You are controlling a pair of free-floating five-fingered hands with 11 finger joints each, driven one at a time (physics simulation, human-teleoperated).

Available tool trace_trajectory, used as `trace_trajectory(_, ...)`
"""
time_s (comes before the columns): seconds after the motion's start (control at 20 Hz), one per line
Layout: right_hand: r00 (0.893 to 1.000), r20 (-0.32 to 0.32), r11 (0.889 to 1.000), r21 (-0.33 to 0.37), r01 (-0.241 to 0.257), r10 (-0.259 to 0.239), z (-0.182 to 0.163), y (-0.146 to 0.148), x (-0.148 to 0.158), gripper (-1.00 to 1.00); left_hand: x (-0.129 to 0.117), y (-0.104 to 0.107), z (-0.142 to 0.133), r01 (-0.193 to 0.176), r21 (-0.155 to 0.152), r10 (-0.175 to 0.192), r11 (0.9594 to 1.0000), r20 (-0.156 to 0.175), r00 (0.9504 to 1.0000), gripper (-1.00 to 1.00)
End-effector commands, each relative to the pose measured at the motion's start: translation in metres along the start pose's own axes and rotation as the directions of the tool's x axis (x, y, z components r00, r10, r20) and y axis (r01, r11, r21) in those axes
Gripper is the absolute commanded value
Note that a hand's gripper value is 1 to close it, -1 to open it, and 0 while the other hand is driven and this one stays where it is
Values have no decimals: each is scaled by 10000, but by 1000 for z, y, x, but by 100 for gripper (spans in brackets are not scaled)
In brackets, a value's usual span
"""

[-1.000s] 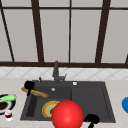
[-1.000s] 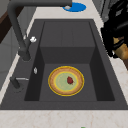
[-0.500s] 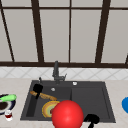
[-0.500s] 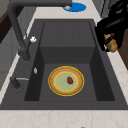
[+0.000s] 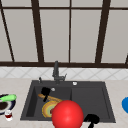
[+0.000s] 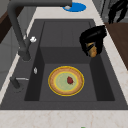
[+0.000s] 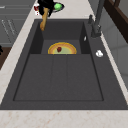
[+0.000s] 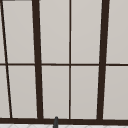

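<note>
My left hand [image 5: 45, 91] hovers over the left basin of the dark sink [image 5: 90, 100], shut on a long piece of bread that slants down toward a yellow-and-orange plate [image 5: 47, 109]. In the left side view the same hand [image 6: 93, 39] grips the bread [image 6: 92, 51] above the basin's right wall, with the plate [image 6: 60, 81] below carrying a small red bit [image 6: 70, 80]. From the right side, hand [image 7: 46, 3] and bread [image 7: 44, 18] hang over the far corner. My right hand [image 5: 92, 119] floats by the sink's front edge, fingers relaxed [image 6: 117, 10]. A big red ball [image 5: 67, 114] fills the front.
A dark faucet [image 5: 56, 71] rises behind the sink. On the left counter a dark bowl [image 5: 3, 106] holds a green item [image 5: 7, 97], next to a small red-filled glass [image 5: 8, 115]. A blue plate [image 5: 125, 104] lies on the right counter.
My left hand has carried the bread from the sink's left rim inward, over the sink basin. The right hand has stayed put.
</note>
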Motion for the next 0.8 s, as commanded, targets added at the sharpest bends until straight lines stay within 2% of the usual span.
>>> trace_trajectory(0.0, 10000, 0, 10000, 0, 0, 0, 0, 0, 0, 0, -35, -19, -7, 55, 145, -56, 9999, 39, 10000, 100)
trace_trajectory(0.4, 10000, 0, 10000, 0, 0, 0, 0, 0, 0, 0, -100, -66, -29, 207, 239, -209, 9995, 50, 9998, 100)
trace_trajectory(0.5, 10000, 0, 10000, 0, 0, 0, 0, 0, 0, 0, -110, -79, -35, 297, 298, -299, 9991, 50, 9995, 100)
trace_trajectory(0.75, 10000, 0, 10000, 0, 0, 0, 0, 0, 0, 0, -132, -113, -53, 238, 223, -238, 9995, 11, 9997, 100)
